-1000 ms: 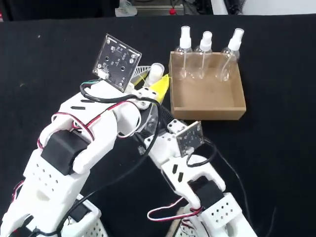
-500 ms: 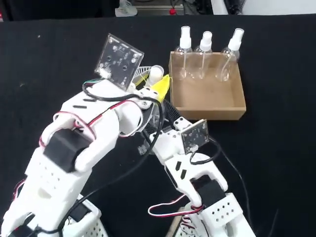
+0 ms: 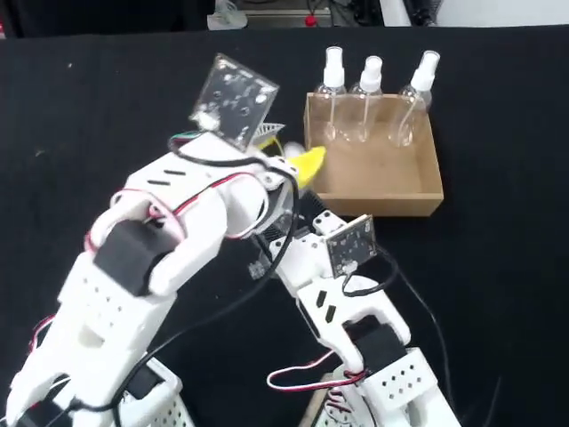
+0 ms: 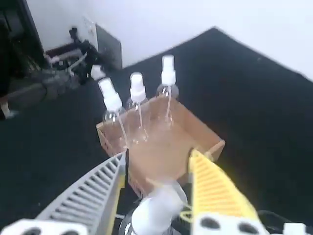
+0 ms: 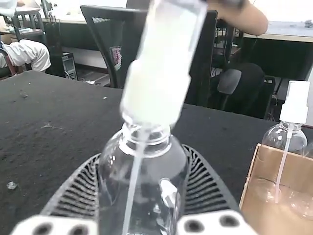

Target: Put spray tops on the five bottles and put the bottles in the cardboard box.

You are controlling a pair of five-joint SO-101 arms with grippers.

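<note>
The left claw (image 4: pixel 157 156) is opening around a white spray top (image 4: pixel 155 211), with its grey finger (image 4: pixel 88 196) on one side and its yellow finger (image 4: pixel 215 191) on the other. The spray top looks blurry low down between the fingers, so it is hard to see if they still touch it. Right under the left claw, the right claw (image 5: pixel 142 156) is squeezed tight on a clear bottle (image 5: pixel 142 196). It has one of its dark ribbed fingers (image 5: pixel 78 188) on each side, and the bottle stands upright. The spray top sits on the bottle's neck but leans over, not on straight. Its thin tube (image 5: pixel 132 181) hangs down inside the bottle. The very top of the spray top is cut off at the edge of the right wrist view. In the high view the big left arm (image 3: pixel 178 222) lies over the right claw and the held bottle, so they are hard to make out there. Just past the yellow finger is the cardboard box (image 3: pixel 373 205). The finger's tip is at the middle of the box's left side in the high view, and I cannot tell if it touches. On the side of the box far from the claws, three more bottles (image 3: pixel 364 120) stand in a row by the back wall, each with a white top on. Their clear bodies are hard to see against the brown card. The box sits on the black table (image 3: pixel 498 133), which spreads out all around the claws.
</note>
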